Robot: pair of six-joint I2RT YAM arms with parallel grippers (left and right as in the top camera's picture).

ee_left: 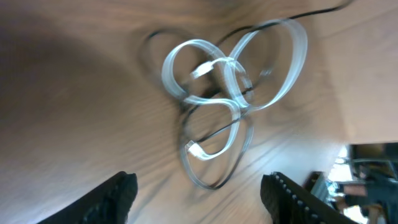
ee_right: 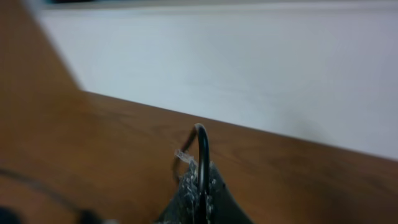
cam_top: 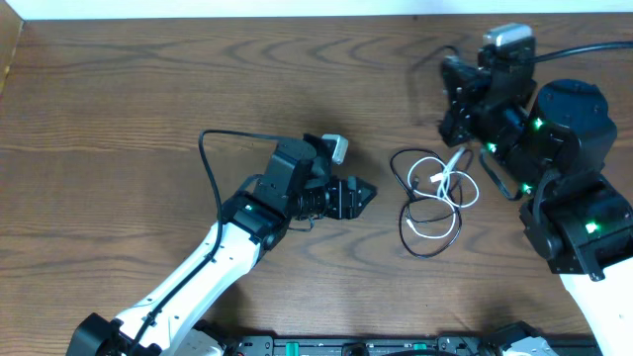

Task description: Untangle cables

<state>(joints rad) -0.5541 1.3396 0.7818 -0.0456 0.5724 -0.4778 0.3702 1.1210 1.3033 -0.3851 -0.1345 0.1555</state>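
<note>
Cables sit right of centre on the table, white cord and black cord looped through each other in one knotty heap. We've got our left gripper hovering just short of it, jaws spread wide with nothing between them. The heap's lower loops are framed right between the fingers.

Our right gripper is off near the far edge, fingers pressed together. A thin black loop stands up at their tips, and we can't tell whether that's the black cord or the arm's own wire.

Now the danger, as we read it. The white coils cross the black strand in several places, so a pinch at a crossing could take both cords at once. A pull from there would tighten the knot instead of opening it. Come in too low and we scrape wood. And if we drag one loop with nothing pinning the rest, the whole bundle may simply slide along with us.
</note>
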